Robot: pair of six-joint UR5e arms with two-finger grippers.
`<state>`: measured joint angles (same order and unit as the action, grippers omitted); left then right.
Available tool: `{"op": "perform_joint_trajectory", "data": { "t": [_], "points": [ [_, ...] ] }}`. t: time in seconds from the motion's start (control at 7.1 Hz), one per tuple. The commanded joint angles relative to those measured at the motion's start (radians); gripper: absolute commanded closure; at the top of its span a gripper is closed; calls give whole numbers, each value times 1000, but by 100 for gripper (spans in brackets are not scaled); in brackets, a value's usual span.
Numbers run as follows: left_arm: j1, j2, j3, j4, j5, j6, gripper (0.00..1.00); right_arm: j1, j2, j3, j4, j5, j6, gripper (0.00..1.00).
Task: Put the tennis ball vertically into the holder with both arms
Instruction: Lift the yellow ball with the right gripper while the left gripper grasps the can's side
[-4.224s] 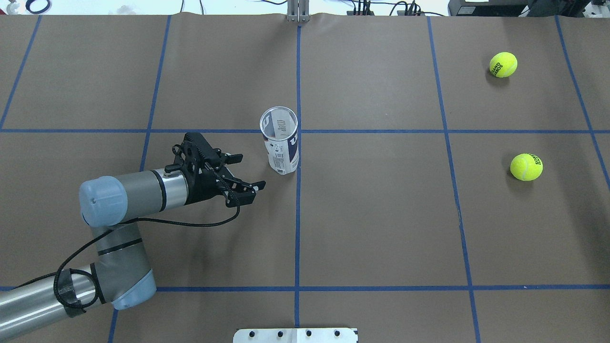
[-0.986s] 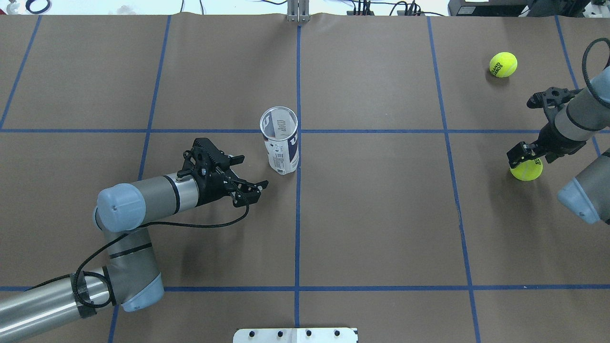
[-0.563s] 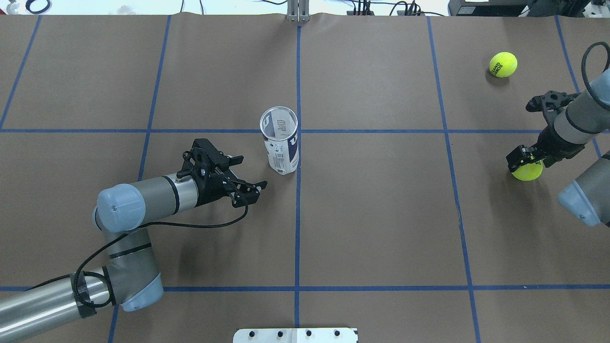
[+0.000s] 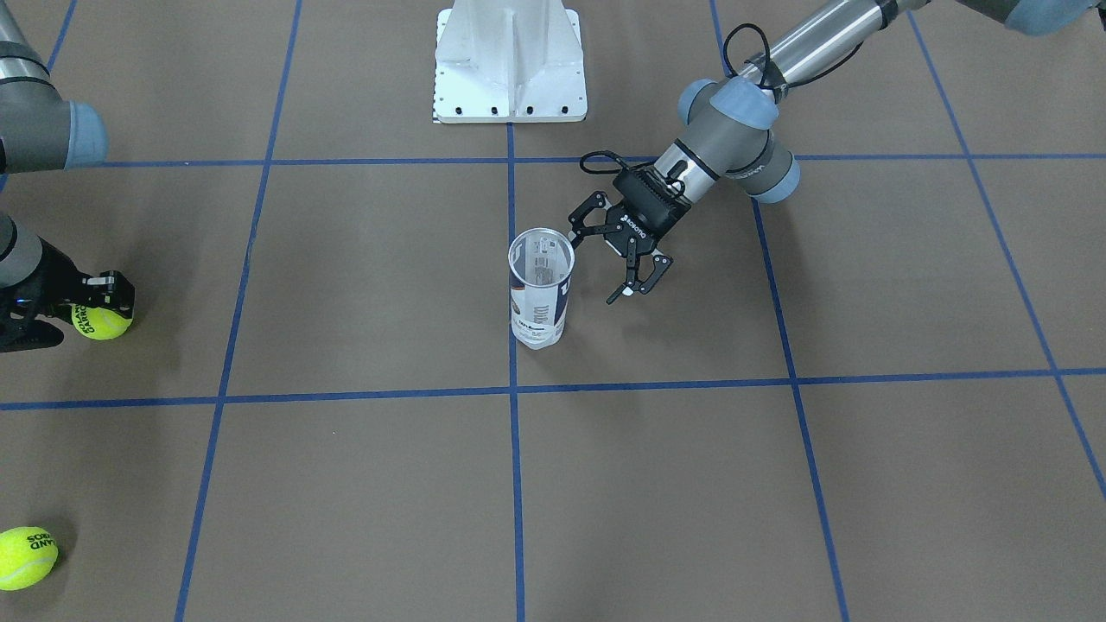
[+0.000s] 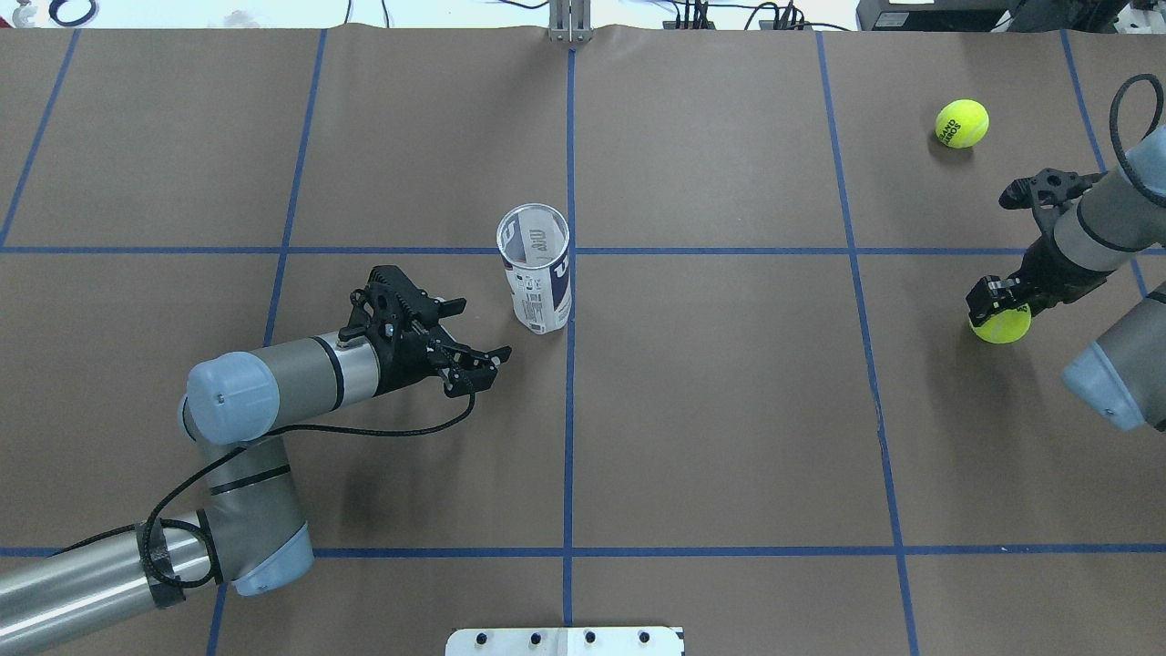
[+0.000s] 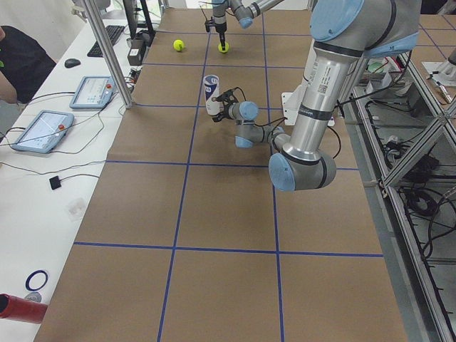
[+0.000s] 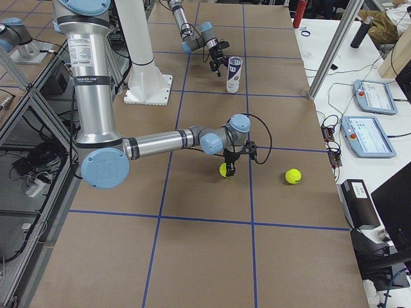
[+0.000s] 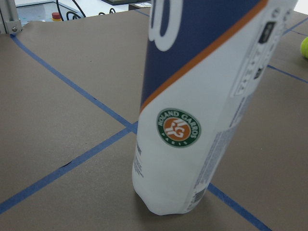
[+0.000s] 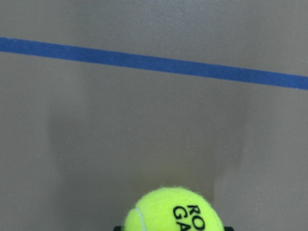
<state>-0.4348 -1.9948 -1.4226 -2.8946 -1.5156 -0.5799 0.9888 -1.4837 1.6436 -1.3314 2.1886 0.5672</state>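
Observation:
The holder (image 5: 537,273), a clear tube with a white and navy label, stands upright and open-topped near the table's middle (image 4: 540,298). My left gripper (image 5: 480,330) is open just beside it, level with its lower half, not touching; the left wrist view is filled by the holder (image 8: 192,120). At the table's right side, my right gripper (image 5: 997,305) points down with its fingers closed around a yellow tennis ball (image 5: 1000,327). That tennis ball (image 4: 104,322) is at table height. It shows at the bottom of the right wrist view (image 9: 173,211).
A second tennis ball (image 5: 962,123) lies farther back on the right (image 4: 26,557). The white pedestal base (image 4: 510,60) stands at the robot's edge. Blue tape lines grid the brown table. A bench with tablets runs along the table's far side.
The right arm came in from the right, lowered over the nearer ball and closed on it; the ball shifted slightly left. The left gripper crept a little closer to the holder.

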Motion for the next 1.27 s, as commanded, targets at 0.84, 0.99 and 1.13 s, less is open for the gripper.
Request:
{"op": "perform_joint_trajectory", "data": {
  "t": [0.84,0.99,1.13],
  "points": [
    [21,-104,79,-20,116,-2,1,110,138,171,0,73,132,100],
    [21,-104,77,-26,126,-2,1,110,152,176,0,80,135,100],
    [21,-105,79,-26,152,-2,1,110,158,180,0,86,137,100]
  ]
}}
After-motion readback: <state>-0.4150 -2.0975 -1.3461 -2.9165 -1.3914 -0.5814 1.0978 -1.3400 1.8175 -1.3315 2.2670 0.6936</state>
